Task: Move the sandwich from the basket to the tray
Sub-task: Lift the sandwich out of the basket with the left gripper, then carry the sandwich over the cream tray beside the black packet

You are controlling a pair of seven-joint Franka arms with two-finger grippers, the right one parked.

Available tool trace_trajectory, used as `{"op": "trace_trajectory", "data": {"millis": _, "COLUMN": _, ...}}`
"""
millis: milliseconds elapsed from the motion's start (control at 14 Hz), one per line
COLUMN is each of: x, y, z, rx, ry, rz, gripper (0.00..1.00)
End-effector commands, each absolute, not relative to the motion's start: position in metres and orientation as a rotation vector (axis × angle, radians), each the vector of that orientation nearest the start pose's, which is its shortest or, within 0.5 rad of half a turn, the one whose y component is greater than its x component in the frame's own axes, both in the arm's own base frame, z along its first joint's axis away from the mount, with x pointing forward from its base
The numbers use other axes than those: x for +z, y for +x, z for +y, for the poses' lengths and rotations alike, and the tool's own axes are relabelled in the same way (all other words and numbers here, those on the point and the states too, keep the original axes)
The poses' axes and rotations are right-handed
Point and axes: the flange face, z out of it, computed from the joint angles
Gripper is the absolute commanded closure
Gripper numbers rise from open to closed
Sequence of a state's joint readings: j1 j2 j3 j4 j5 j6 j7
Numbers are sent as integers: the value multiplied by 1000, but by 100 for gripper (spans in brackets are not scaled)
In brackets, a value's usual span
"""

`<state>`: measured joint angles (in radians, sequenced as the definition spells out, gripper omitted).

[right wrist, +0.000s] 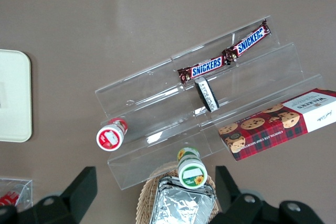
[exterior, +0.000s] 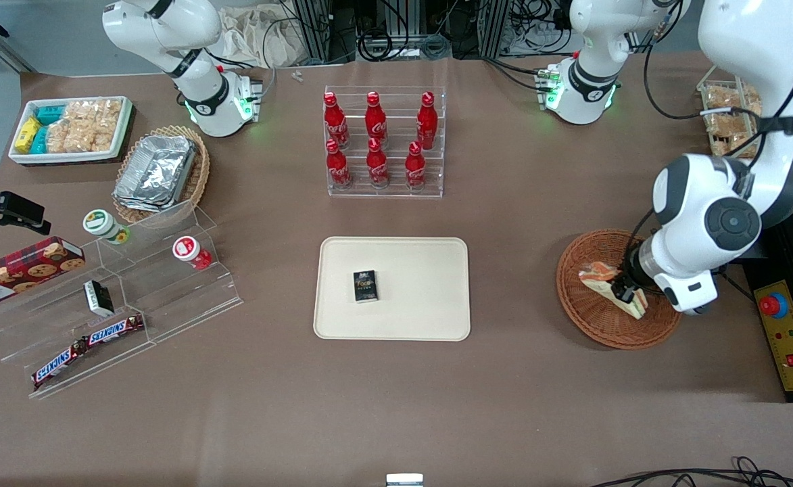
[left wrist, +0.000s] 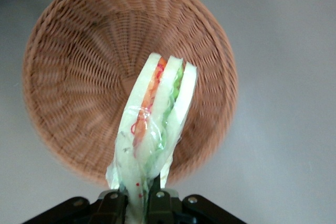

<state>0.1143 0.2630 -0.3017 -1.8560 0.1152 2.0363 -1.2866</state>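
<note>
The sandwich (exterior: 606, 279) is a wrapped triangular wedge with pale bread and orange-red and green filling; it also shows in the left wrist view (left wrist: 160, 114). My left gripper (exterior: 627, 295) is shut on its wrapped end and holds it just above the round reddish-brown wicker basket (exterior: 592, 314), at the working arm's end of the table. In the left wrist view the gripper (left wrist: 137, 203) pinches the wrap and the basket (left wrist: 79, 77) lies below the sandwich. The cream-beige tray (exterior: 423, 297) lies mid-table and carries a small black box (exterior: 365, 285).
A clear rack of red cola bottles (exterior: 382, 142) stands farther from the front camera than the tray. A clear stepped stand with Snickers bars (exterior: 88, 345) and small jars, a cookie box (exterior: 21, 269), a foil-container basket (exterior: 159, 172) and a white snack bin (exterior: 71, 128) sit toward the parked arm's end.
</note>
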Motion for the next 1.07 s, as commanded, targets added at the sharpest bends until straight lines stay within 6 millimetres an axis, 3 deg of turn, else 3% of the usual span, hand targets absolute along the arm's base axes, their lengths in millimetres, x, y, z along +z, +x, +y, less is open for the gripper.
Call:
{"op": "trace_trajectory", "data": {"millis": 0, "x": 436, "y": 604, "z": -159, "rx": 82, "ry": -2768, "rz": -1336, "gripper": 100}}
{"op": "trace_trajectory", "data": {"millis": 214, "x": 466, "y": 588, "z": -216, "rx": 150, "ry": -3019, "rz": -662, "gripper": 100}}
{"op": "trace_trajectory", "data": {"millis": 429, "x": 450, "y": 571, "z": -275, "rx": 223, "ry": -3109, "rz": -357, "gripper": 97}}
{"op": "trace_trajectory", "data": {"millis": 714, "x": 368, "y": 560, "z": -368, "rx": 309, "ry": -3093, "rz": -27, "gripper": 99}}
{"op": "trace_trajectory", "data": {"millis": 857, "x": 341, "y": 570, "z": -394, "rx": 326, "ry": -3117, "rz": -86, "gripper": 99}}
{"op": "trace_trajectory", "data": {"millis": 1000, "x": 320, "y": 580, "z": -405, "rx": 301, "ry": -3137, "rz": -129, "gripper": 99}}
